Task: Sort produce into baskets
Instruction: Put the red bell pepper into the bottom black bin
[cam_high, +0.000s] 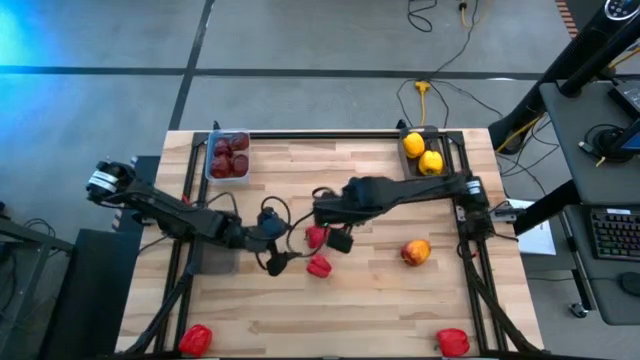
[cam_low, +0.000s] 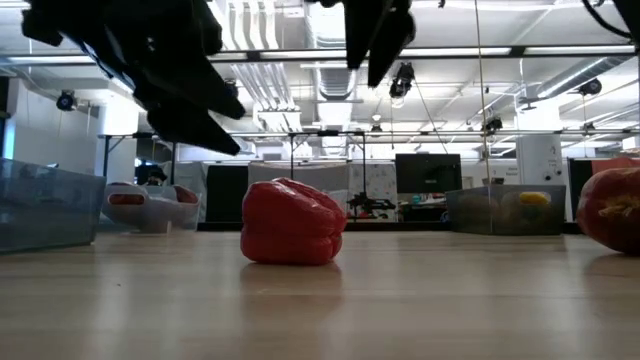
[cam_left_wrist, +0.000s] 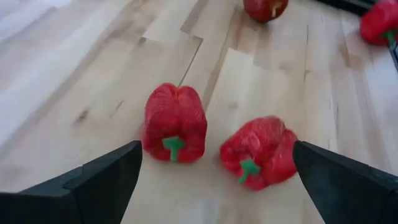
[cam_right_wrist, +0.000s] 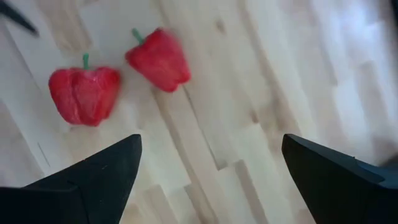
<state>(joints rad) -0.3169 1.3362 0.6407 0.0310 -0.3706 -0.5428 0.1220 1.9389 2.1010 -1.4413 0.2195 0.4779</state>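
Centrally on the pale wooden table (cam_high: 370, 300), two bright red toy peppers are found lying close together but apart: one red pepper (cam_high: 316, 237) nearer the far side and a second red pepper (cam_high: 319, 266) just nearer the front. The left gripper (cam_high: 275, 262) is held in the air to the left of the second pepper, its dark fingers (cam_left_wrist: 93, 180) spread wide in the left wrist view with both peppers framed between them and nothing grasped. The right gripper (cam_high: 338, 240) is poised high above the table near the first pepper, its fingers (cam_right_wrist: 93, 174) likewise parted and empty; it does not touch the pepper. A clear plastic bin (cam_high: 213, 152) at the far left corner is filled with dark maroon round fruits (cam_high: 230, 155). A second clear bin (cam_high: 407, 130) at the far right is seen holding two yellow pieces (cam_high: 423, 153). An orange-red round fruit (cam_high: 416, 252) is set alone on the right half of the table. Two more red peppers are placed at the near edge, one at the left corner (cam_high: 195, 338) and one at the right corner (cam_high: 452, 342). A grey bin (cam_high: 210, 260) is partly hidden under the left arm.
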